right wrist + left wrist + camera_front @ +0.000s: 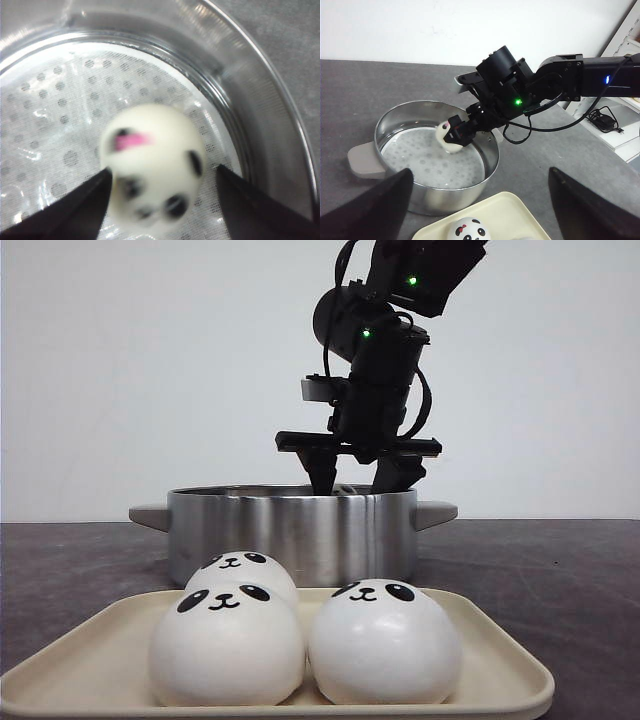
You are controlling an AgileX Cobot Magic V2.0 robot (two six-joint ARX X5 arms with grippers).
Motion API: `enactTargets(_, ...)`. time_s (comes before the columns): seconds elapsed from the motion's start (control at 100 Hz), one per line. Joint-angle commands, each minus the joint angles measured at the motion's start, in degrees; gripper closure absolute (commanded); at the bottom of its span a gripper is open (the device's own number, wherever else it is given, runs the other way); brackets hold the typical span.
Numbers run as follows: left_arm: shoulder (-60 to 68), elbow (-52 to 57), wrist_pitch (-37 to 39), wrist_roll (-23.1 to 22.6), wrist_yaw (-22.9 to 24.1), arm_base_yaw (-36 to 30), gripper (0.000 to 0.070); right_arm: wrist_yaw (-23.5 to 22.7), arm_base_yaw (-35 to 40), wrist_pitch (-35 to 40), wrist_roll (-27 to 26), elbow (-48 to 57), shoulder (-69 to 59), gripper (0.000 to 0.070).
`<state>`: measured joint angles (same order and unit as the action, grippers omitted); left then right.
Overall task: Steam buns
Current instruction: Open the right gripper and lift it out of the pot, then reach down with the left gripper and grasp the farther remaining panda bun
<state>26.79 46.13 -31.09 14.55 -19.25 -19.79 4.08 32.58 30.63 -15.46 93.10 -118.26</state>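
Bun (152, 160) sits between the right gripper's (454, 134) fingers inside the steamer pot (435, 202), being released onto the perforated liner (55, 100); left gripper (480, 210) spread empty above the tray (90, 660), three buns (226, 645) waiting.

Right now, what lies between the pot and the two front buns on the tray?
A third bun, seen in the front view.
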Motion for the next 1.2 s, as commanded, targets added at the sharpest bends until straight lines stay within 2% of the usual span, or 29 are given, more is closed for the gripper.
enactTargets(0.0,0.1,0.7,0.6,0.1,0.1,-0.3,0.0184,0.0,0.1,-0.5,-1.2,1.5,-1.2,0.0223)
enactTargets(0.12,0.1,0.7,-0.2,0.1,0.1,-0.3,0.0185,-0.6,-0.5,-0.7,-2.6,1.9,-1.2,0.0216)
enactTargets(0.24,0.2,0.7,-2.7,0.0,0.1,-0.3,0.0188,-4.3,-1.3,2.0,-3.6,4.7,-0.7,0.0238)
enactTargets(0.27,0.2,0.7,-3.6,0.0,0.1,-0.3,0.0188,-5.6,-1.4,2.8,-3.5,5.7,-0.2,0.0294)
enactTargets(0.29,0.3,0.7,-4.1,0.0,0.1,-0.3,0.0188,-6.3,-1.4,3.1,-3.3,6.2,0.3,0.0359)
enactTargets(0.37,1.4,0.6,-6.1,0.0,0.1,-0.3,0.0188,-7.3,-1.1,4.4,-1.4,7.6,3.9,0.0700)
enactTargets(0.53,8.7,0.6,-8.7,2.8,0.1,-1.2,0.0186,-5.1,3.1,6.1,0.1,7.6,17.2,0.0688)
enactTargets(0.67,19.3,0.6,-6.7,6.7,-0.1,-5.0,0.0185,-4.3,9.1,9.8,1.2,7.6,30.3,0.0688)
enactTargets(0.81,30.8,0.9,-3.0,7.7,0.3,-11.3,0.0185,2.7,16.5,10.7,1.2,7.6,41.1,0.0688)
enactTargets(0.98,43.8,2.8,-0.7,8.7,4.5,-16.2,0.0184,10.8,22.7,10.5,1.2,7.6,49.5,0.0688)
enactTargets(1.19,55.1,6.4,2.7,8.7,5.9,-18.5,0.0185,12.5,23.6,10.7,1.0,7.6,54.9,0.0688)
